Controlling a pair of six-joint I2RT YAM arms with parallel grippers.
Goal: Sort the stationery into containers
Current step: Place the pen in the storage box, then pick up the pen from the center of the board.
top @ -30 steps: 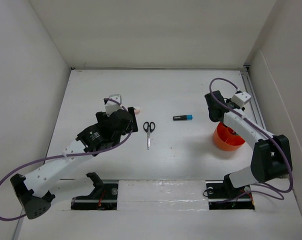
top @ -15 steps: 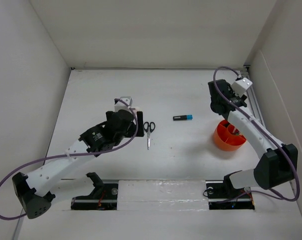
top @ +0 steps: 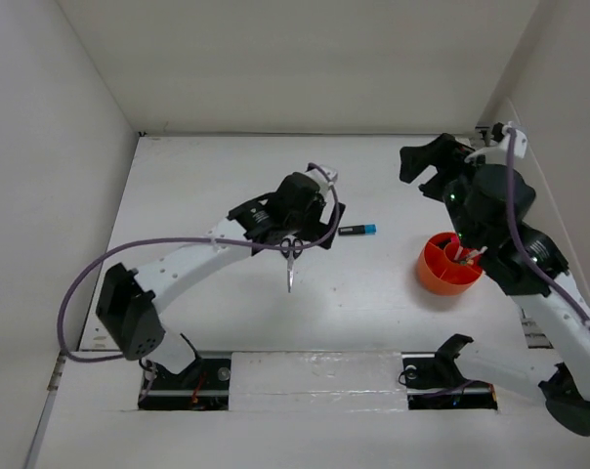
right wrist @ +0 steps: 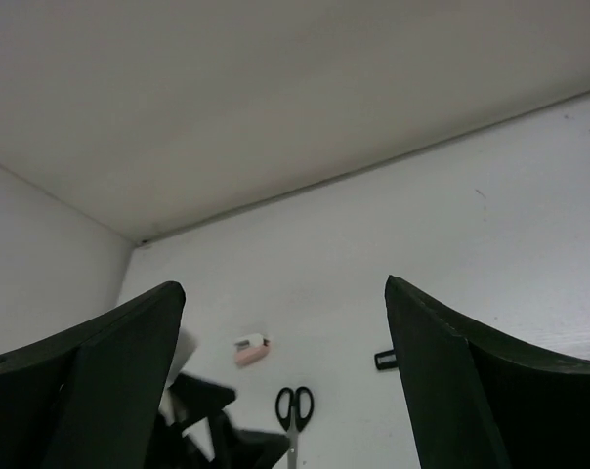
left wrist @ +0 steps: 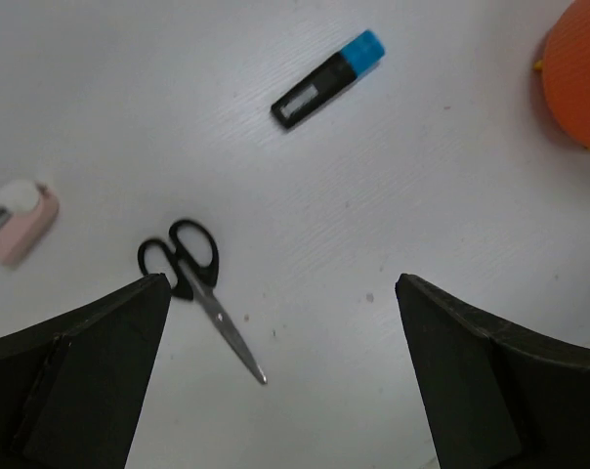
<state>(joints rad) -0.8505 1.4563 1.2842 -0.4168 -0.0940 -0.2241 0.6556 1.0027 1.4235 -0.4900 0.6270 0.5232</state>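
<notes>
White worktop (top: 207, 176): scissors (left wrist: 199, 293), blades toward the near edge, lying beneath the spread, empty left gripper (left wrist: 281, 283), off-centre between its fingers; right gripper (right wrist: 285, 288) likewise spread, well apart.

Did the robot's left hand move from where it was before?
Yes. The left gripper slid to the right: before it sat left of the scissors, now it hangs over their handles.

Left black two-finger gripper (left wrist: 280, 285) faces down, fingers spread wide, arm extended; right black two-finger gripper (right wrist: 283, 286) held high, near-level, spread, empty.
</notes>
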